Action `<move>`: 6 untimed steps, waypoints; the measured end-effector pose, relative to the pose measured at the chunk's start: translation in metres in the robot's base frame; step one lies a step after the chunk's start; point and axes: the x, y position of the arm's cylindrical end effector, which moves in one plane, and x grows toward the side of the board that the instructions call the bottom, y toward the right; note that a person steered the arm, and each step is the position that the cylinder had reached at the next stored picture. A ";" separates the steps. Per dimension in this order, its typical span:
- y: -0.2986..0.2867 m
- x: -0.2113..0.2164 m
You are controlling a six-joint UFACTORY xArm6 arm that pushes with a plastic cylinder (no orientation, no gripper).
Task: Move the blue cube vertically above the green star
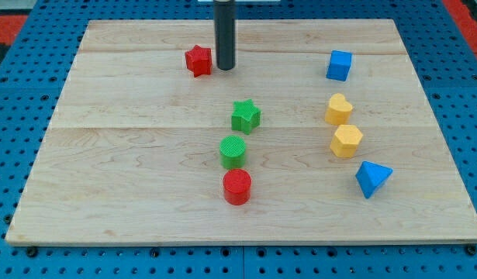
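Note:
The blue cube (339, 65) sits near the view's top right of the wooden board (129, 178). The green star (245, 116) lies near the board's middle, down and to the left of the cube. My tip (224, 68) rests near the view's top centre, just right of a red star-like block (198, 60). The tip is well to the left of the blue cube and above the green star. It touches no block.
A green cylinder (233, 152) and a red cylinder (237, 187) lie in a column below the green star. A yellow heart (338, 109), a yellow hexagon (346, 141) and a blue triangular block (372, 178) run down the right side.

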 end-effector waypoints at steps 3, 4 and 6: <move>0.009 -0.046; 0.077 -0.060; 0.198 -0.058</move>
